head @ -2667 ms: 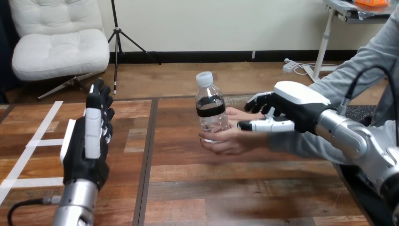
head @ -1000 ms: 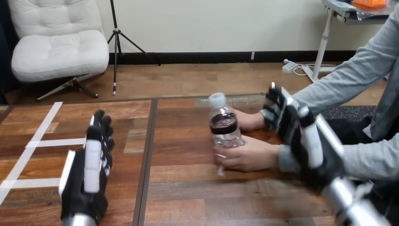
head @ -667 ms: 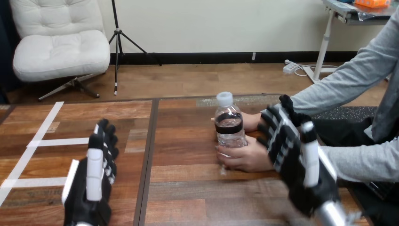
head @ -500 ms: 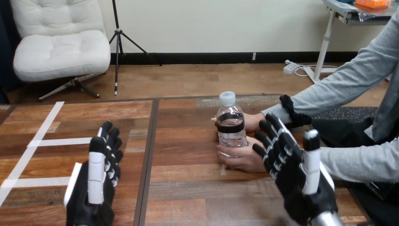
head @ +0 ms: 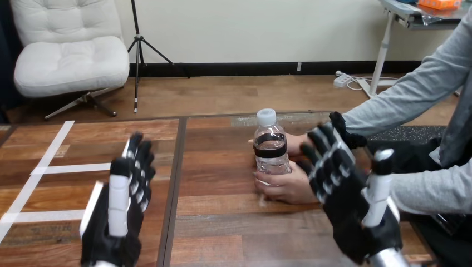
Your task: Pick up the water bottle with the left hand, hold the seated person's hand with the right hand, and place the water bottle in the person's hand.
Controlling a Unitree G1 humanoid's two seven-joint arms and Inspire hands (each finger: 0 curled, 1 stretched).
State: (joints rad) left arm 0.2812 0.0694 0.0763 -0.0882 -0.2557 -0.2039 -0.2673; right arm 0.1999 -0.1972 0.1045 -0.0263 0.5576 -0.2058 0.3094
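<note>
Head view: bottle (head: pixel 271 146) upright on table (head: pixel 222 222), cupped between person's hands (head: pixel 286 188); left hand (head: pixel 119 214) open, well apart; right hand (head: pixel 348 194) open, fingers spread, near them; best drawn straight back, clear of bottle.

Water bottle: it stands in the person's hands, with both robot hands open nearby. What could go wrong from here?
1. The right hand is open, close in front of the person's nearer hand; a careless swing could bump it.
2. The water bottle stands upright and narrow on the table, gripped only low down by the person; a knock might tip it.
3. The left hand is open and well apart from the bottle, so it is probably the lesser worry.
</note>
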